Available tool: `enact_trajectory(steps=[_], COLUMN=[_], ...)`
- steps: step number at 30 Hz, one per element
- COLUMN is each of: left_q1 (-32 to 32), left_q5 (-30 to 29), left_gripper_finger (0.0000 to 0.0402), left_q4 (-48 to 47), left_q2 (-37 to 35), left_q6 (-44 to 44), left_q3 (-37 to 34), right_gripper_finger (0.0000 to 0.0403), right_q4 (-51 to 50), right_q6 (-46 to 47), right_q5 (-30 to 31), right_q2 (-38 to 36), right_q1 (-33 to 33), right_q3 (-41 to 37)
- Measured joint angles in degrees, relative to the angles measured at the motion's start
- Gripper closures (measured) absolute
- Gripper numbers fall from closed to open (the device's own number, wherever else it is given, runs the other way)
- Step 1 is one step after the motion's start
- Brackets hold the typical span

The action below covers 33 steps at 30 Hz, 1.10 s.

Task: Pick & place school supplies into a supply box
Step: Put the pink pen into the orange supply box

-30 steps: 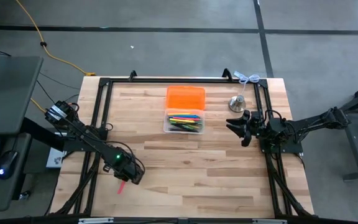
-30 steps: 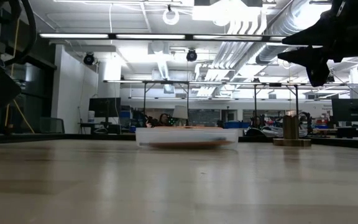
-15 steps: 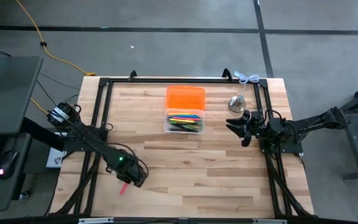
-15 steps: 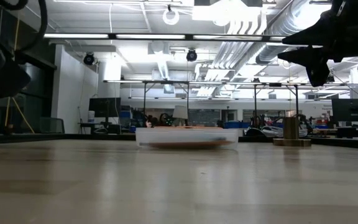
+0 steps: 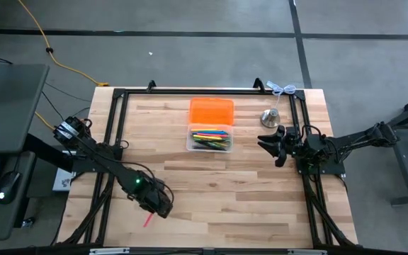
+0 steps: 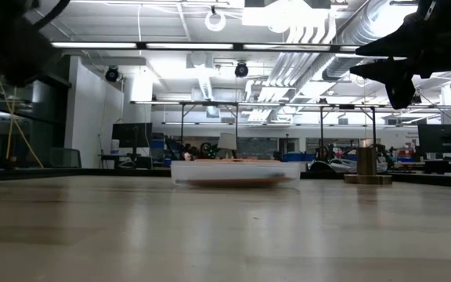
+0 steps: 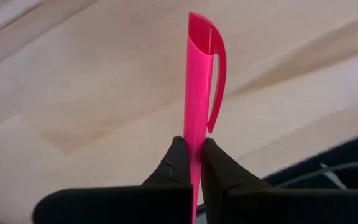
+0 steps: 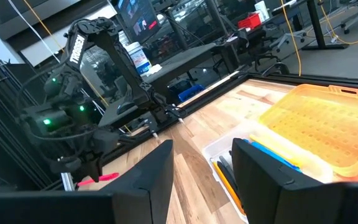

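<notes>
My left gripper (image 7: 192, 163) pinches a pink pen (image 7: 199, 87), its length pointing away from my fingers. The clear supply box (image 5: 210, 139) lies well apart; my waiting right gripper (image 5: 271, 146), fingers spread, hovers nearer it.

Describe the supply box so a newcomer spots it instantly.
On the wooden table, look near the far middle, level with the right claw. The box is the clear tray holding coloured pens. It sits just in front of an orange lid-like piece, which is opaque and holds nothing.
</notes>
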Motion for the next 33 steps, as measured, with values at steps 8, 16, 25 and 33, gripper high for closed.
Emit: enact_trajectory(steps=[8, 16, 25, 33], left_q1=[0.0, 0.0, 0.0, 3.2], left_q5=[-9.8, -18.3, -30.5, -40.9], left_gripper_finger=[0.0365, 0.0369, 0.0372, 0.0368], left_q4=[0.0, 0.1, 2.0, 9.5], left_q2=[0.0, -0.1, -0.1, -0.1], left_q6=[1.6, 1.6, 3.1, 8.9], left_q3=[5.2, 8.3, 11.3, 12.0], right_gripper_finger=[0.0263, 0.0263, 0.0263, 0.0263], right_q4=[0.0, 0.0, 0.0, 0.0], right_q6=[0.0, 0.0, 0.0, 0.0], right_q5=[0.0, -0.1, -0.1, -0.1], right_q2=[0.0, 0.0, 0.0, 0.0], right_q1=[0.0, 0.0, 0.0, 0.0], right_q3=[0.0, 0.0, 0.0, 0.0])
